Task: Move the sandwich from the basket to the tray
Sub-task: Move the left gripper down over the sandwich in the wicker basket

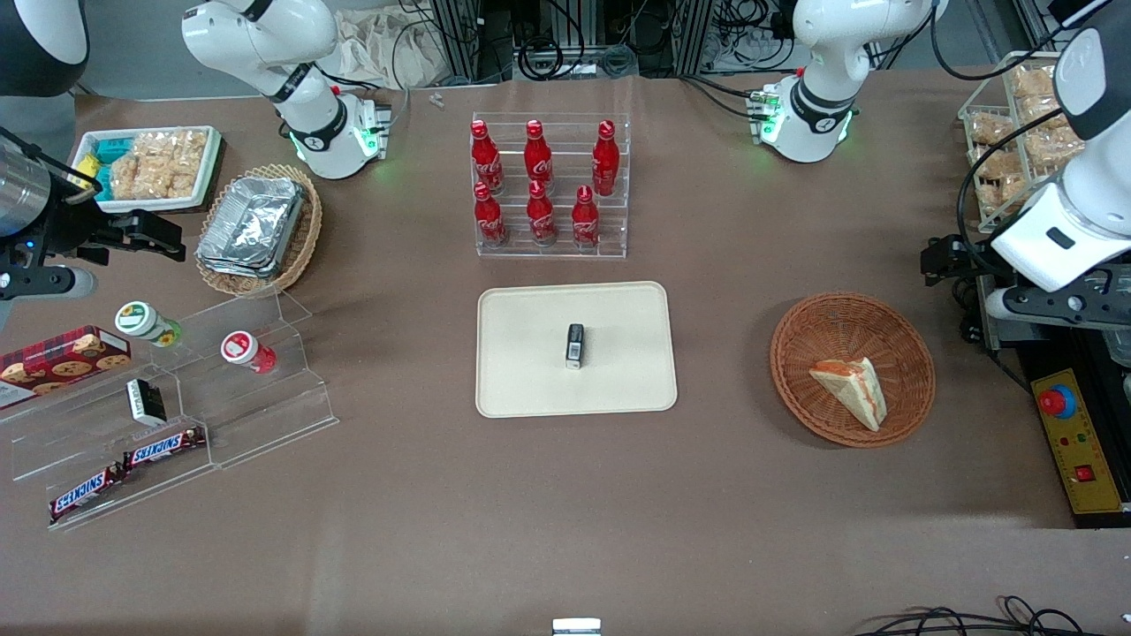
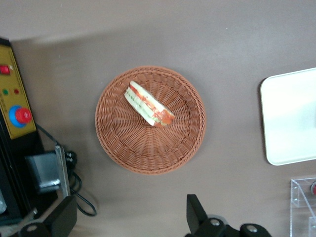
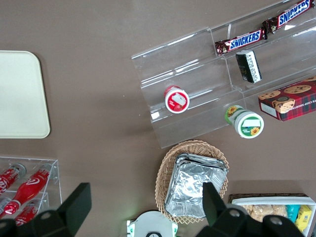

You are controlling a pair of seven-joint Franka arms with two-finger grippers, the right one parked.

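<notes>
The sandwich [image 1: 850,389] [image 2: 148,104], a pale wedge with red and green layers, lies in the round reddish-brown basket [image 1: 795,353] [image 2: 123,158]. The cream tray [image 1: 530,389] [image 2: 291,118] lies flat beside the basket, toward the parked arm's end, and carries a small black object [image 1: 575,344]. My gripper [image 1: 945,259] [image 2: 129,217] hangs high over the table, off the basket's rim toward the working arm's end. It is open, with the fingers [image 2: 195,212] wide apart and nothing between them.
A yellow control box with a red button [image 1: 1074,442] [image 2: 17,116] and black cables [image 2: 74,197] sit at the table edge near the basket. A clear rack of red cola bottles [image 1: 548,185] stands farther from the front camera than the tray.
</notes>
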